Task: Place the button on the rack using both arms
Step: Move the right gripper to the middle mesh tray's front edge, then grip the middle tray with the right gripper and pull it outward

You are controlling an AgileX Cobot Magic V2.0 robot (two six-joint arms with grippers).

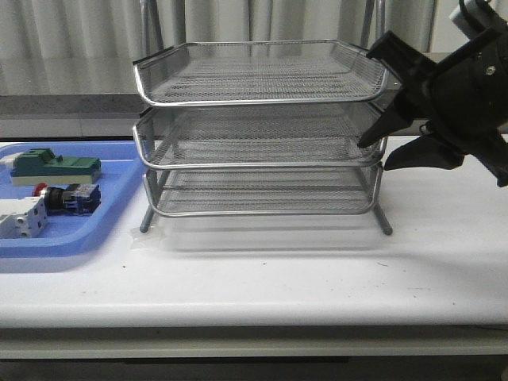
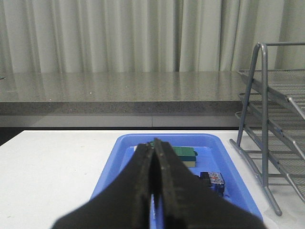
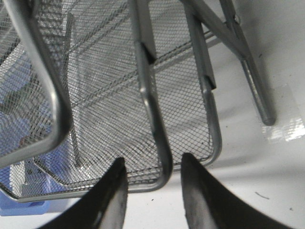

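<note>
The button (image 1: 67,198), with its red cap, black body and blue rear block, lies on its side in the blue tray (image 1: 95,230) at the left. In the left wrist view my left gripper (image 2: 153,143) is shut with nothing in it. It is held level, well back from the tray, with the button (image 2: 210,179) far beyond its fingers. The silver three-tier rack (image 1: 254,103) stands mid-table. My right gripper (image 1: 377,155) is open at the rack's right side. Its fingers straddle the corner rim of the middle tier (image 3: 159,157) without touching it.
The blue tray (image 2: 119,152) also holds a green-topped block (image 1: 55,165) and a white terminal block (image 1: 20,216). A grey ledge (image 2: 119,88) and curtains run behind the table. White tabletop lies in front of the rack.
</note>
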